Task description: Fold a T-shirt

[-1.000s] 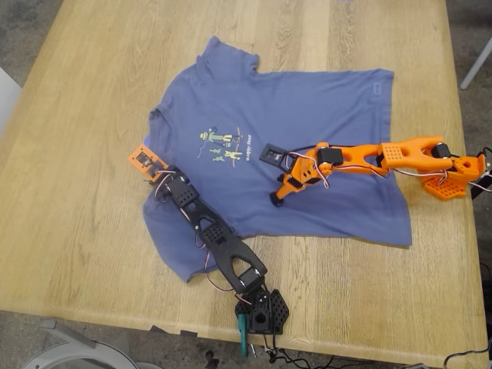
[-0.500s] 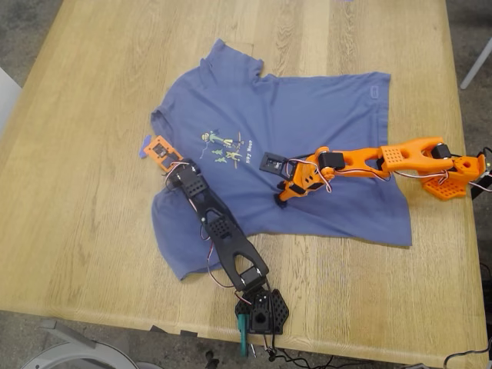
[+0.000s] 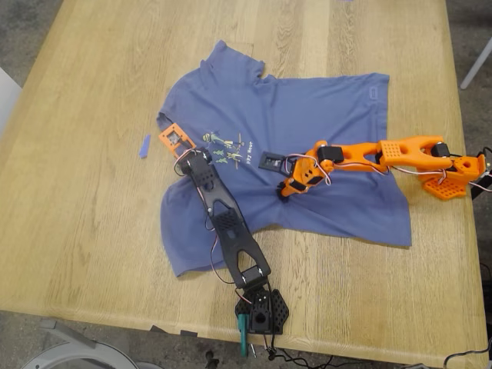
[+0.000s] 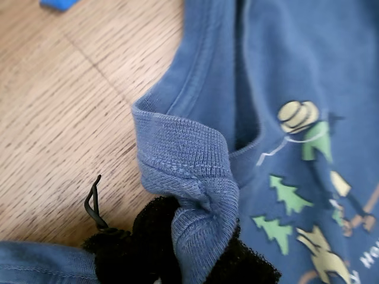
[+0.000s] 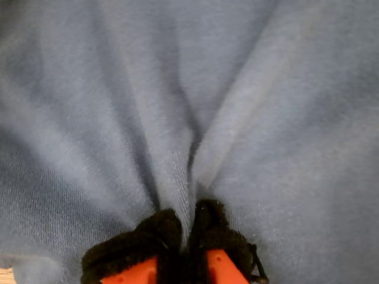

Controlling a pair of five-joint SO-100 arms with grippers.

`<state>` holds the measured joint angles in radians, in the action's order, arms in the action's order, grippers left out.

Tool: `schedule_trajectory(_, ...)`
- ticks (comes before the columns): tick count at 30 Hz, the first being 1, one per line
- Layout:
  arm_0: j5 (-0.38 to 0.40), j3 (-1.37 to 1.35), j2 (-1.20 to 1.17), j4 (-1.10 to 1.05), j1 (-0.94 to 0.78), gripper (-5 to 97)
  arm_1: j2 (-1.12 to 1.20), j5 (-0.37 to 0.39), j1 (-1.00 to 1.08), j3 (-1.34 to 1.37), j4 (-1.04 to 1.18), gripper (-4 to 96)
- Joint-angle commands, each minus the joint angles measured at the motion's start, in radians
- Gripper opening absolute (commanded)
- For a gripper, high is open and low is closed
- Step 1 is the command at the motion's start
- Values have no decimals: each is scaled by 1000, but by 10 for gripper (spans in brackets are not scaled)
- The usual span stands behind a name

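Exterior view: nearest, the first gripper (image 3: 178, 140) pinches the T-shirt (image 3: 323, 115) collar on the table (image 3: 77, 231). Farther, the second gripper (image 3: 283, 194) pinches mid-cloth. Folding under way; next, probably carry the collar across.

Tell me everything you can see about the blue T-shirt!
The T-shirt is blue-purple soft knit cotton with short sleeves, a ribbed collar and a small yellow-green cartoon print with little trees. It lies spread but wrinkled on the wooden table. My first gripper has its jaws shut on the collar, folding it toward the print. My second gripper pinches a ridge of cloth in the shirt's middle.
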<state>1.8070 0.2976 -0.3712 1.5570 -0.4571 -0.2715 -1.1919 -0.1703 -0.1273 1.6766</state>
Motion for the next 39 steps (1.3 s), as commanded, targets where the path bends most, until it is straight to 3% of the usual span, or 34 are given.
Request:
schedule_trajectory(1, 12, 38, -250, 37, 26, 0, -87, -8, 77, -14, 9, -1)
schedule_trajectory(9, 12, 37, -354, 140, 77, 0, -261, 2, 120, -14, 12, -2)
schedule_trajectory(24, 9, 35, -506, 89, 310, 0, -537, -35, 72, -14, 9, -2)
schedule_trajectory(39, 9, 35, -627, 11, 707, 0, -509, -51, 377, -14, -209, -2)
